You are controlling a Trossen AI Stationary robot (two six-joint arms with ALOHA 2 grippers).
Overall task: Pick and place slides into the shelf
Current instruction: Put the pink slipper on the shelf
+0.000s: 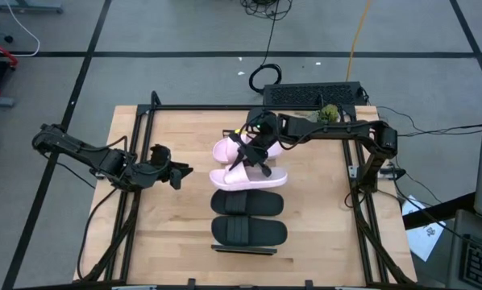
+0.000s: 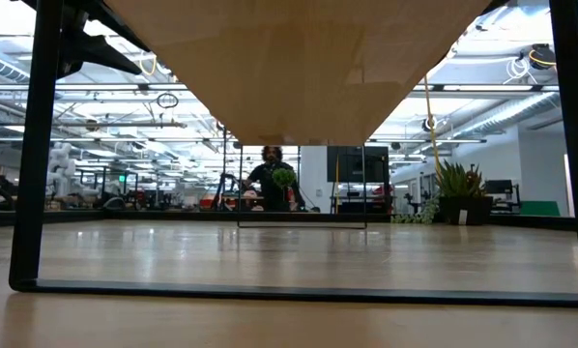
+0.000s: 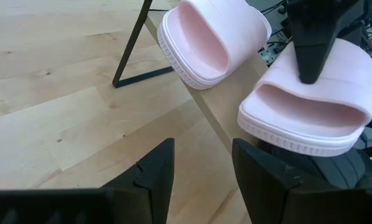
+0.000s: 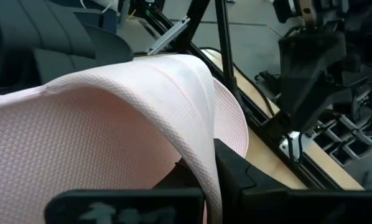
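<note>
Four slides lie in a row on the long light-wood slatted shelf (image 1: pixel 245 250) standing mid-counter (image 1: pixel 168 234). The two matte black rubber slides (image 1: pixel 249 232) lie nearest, touching side by side; one pale pink wide-strap slide (image 1: pixel 245 178) lies beyond them, the other pink slide (image 1: pixel 225 149) farthest. The right tool (image 1: pixel 243 155) sits over the pink pair; the left tool (image 1: pixel 176 172) hangs left of the shelf.

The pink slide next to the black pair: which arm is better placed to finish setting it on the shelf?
The right arm. Its gripper is over that pink slide, the strap pinched between its fingers. The left gripper waits open, apart.
</note>
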